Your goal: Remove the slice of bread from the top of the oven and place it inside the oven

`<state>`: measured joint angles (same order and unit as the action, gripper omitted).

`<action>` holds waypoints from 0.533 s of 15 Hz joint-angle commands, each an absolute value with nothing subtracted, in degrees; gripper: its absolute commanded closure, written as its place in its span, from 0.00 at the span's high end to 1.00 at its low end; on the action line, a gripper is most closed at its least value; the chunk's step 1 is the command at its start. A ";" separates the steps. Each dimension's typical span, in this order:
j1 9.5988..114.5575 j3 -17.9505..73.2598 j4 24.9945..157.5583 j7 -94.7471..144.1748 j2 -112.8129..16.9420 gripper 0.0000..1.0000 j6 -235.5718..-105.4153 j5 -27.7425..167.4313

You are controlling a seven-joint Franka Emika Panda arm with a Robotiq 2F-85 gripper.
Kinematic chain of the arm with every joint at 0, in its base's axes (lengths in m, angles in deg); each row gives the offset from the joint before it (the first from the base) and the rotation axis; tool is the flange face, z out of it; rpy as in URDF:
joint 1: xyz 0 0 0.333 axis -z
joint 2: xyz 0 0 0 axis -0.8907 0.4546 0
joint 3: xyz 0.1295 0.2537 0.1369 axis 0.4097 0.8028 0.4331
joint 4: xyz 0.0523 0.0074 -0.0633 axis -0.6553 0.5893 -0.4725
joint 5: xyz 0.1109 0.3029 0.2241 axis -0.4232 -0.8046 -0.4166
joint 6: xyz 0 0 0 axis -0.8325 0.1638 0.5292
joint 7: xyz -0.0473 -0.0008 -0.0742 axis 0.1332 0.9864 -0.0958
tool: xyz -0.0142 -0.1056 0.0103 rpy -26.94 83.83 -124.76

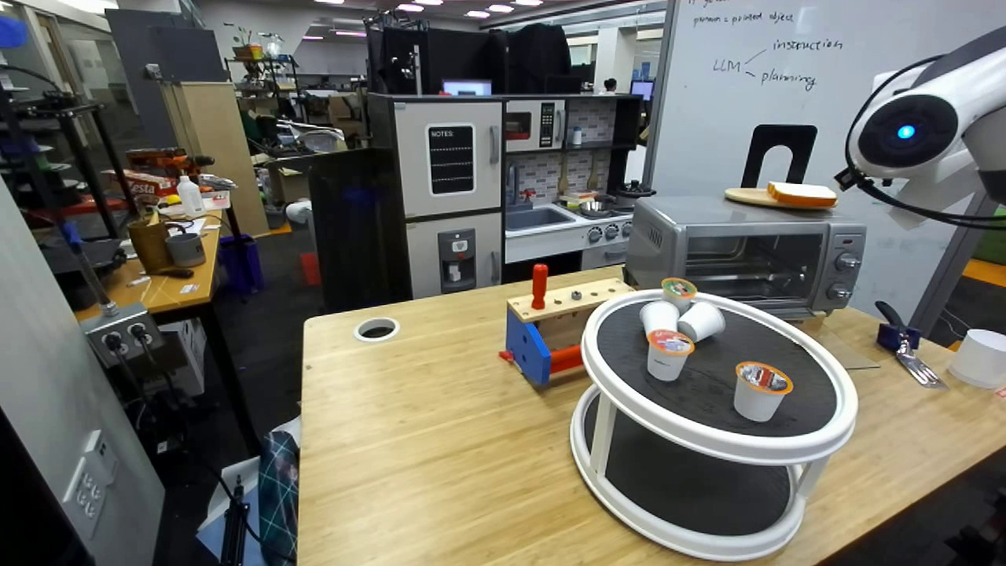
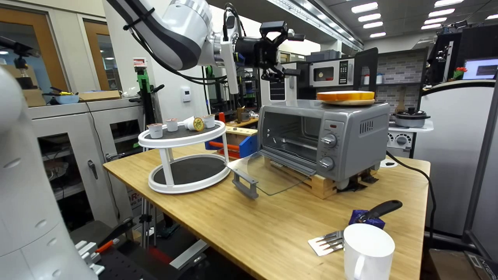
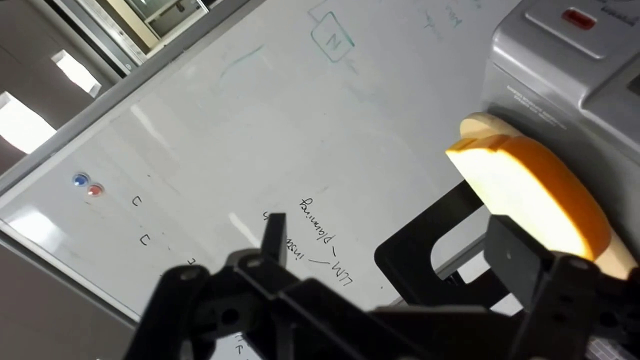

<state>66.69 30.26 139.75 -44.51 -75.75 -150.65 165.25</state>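
Observation:
The slice of bread (image 1: 802,195) has a white face and an orange-brown crust. It lies on a round wooden board (image 1: 743,196) on top of the silver-grey oven (image 1: 754,222). The bread also shows in an exterior view (image 2: 345,95) and at the right of the wrist view (image 3: 535,195). The oven's glass door (image 2: 274,179) hangs open, lowered toward the table, with its grey handle (image 2: 245,184) at the outer edge. My gripper (image 2: 295,54) is open and empty, in the air above the oven and apart from the bread. Its spread fingers show in the wrist view (image 3: 392,245).
A white two-tier stand (image 1: 845,401) with several small cups (image 1: 758,397) stands before the oven. A toy workbench (image 1: 528,346) is beside it. A black bracket (image 1: 778,149) rises behind the oven. A spatula (image 2: 334,239) and white mug (image 2: 367,249) lie near the table's edge.

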 commanded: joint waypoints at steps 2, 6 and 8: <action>65.57 28.37 141.64 -42.10 -78.29 1.00 -155.80 167.89; 65.28 27.94 142.42 -40.53 -78.97 1.00 -158.18 167.58; 65.25 27.83 142.95 -39.02 -78.75 1.00 -157.91 167.10</action>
